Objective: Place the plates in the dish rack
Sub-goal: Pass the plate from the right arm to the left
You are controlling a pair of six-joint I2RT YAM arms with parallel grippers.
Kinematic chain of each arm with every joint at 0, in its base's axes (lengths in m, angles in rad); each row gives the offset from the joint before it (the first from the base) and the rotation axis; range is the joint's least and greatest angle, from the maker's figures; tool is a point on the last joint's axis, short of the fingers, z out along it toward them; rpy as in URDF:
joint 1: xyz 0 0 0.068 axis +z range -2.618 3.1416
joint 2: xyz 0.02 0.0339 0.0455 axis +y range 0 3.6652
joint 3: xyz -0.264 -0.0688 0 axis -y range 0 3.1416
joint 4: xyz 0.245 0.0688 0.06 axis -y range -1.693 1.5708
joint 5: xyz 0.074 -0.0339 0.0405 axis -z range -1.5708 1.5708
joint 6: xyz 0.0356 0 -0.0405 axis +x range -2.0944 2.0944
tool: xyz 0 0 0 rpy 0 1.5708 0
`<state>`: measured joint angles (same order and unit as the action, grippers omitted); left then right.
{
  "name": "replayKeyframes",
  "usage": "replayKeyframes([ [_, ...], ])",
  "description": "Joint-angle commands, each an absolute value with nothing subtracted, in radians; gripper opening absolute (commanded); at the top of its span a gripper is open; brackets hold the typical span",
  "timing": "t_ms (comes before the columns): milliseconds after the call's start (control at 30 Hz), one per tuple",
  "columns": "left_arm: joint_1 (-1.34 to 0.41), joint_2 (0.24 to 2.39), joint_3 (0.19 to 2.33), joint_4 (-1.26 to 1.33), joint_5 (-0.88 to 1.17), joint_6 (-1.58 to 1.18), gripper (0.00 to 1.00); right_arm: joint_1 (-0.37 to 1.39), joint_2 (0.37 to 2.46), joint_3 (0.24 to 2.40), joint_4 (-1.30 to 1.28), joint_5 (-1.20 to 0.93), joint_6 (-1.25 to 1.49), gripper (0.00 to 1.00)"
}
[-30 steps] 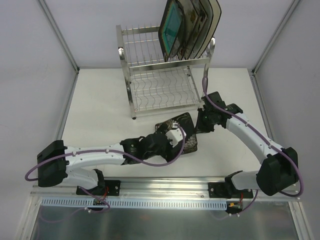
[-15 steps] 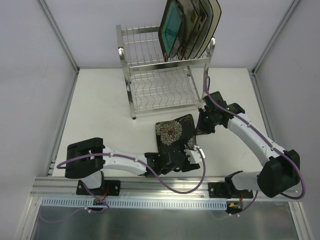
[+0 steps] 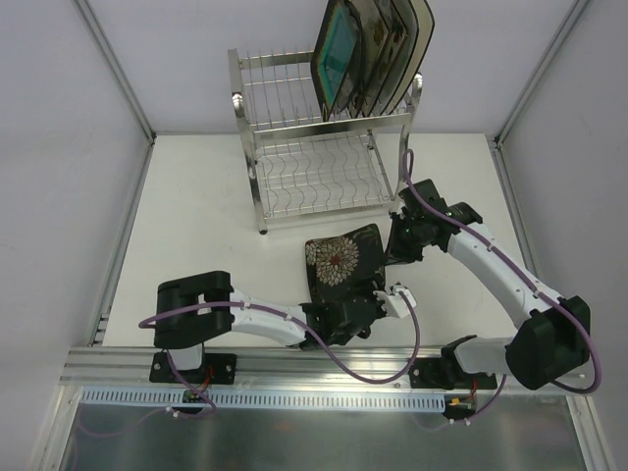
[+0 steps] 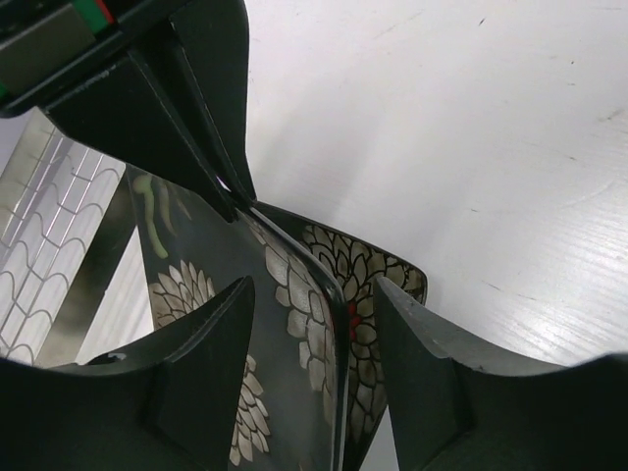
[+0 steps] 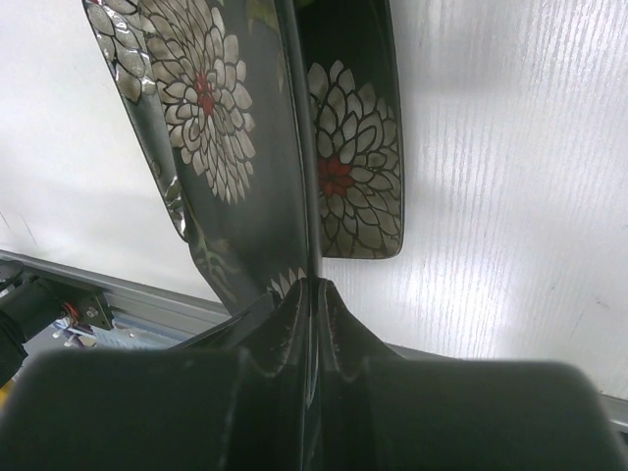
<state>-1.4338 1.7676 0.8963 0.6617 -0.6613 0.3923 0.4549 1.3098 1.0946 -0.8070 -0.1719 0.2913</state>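
Plate [image 5: 211, 118] grip visible from wrist and top

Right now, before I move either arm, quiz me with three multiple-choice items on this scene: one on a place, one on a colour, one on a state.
1. Where in the dish rack do the loaded plates stand?
A. lower tier
B. upper tier, right end
C. upper tier, left end

2. What colour are the petals on the dark flowered plate?
A. white
B. blue
C. yellow

3. How is the right gripper?
A. open, clear of the plate
B. out of view
C. shut on that plate's rim

Answers:
1. B: the top view shows them upright at the upper right.
2. A: both wrist views show white petals around red centres.
3. C: the right wrist view shows its fingers pinched on the rim.
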Motion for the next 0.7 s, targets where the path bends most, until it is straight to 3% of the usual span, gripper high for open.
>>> replayKeyframes([
  [0,-1.44,1.784,0.936,0.715,-0.695,0.407,0.48,0.449,1.255,1.149,-0.795,-0.201,0.316,0.01],
  [133,-1.442,1.799,0.942,0.701,-0.701,0.403,0.41,0.451,1.25,1.149,-0.793,-0.199,0.322,0.01],
  [267,-1.443,1.802,0.946,0.684,-0.718,0.387,0.21,0.449,1.244,1.15,-0.793,-0.199,0.33,0.0],
  [467,-1.45,1.747,0.939,0.632,-0.761,0.356,0.0,0.449,1.223,1.163,-0.796,-0.193,0.334,0.02],
  [667,-1.45,1.637,0.904,0.569,-0.79,0.263,0.0,0.448,1.197,1.19,-0.793,-0.186,0.339,0.35],
])
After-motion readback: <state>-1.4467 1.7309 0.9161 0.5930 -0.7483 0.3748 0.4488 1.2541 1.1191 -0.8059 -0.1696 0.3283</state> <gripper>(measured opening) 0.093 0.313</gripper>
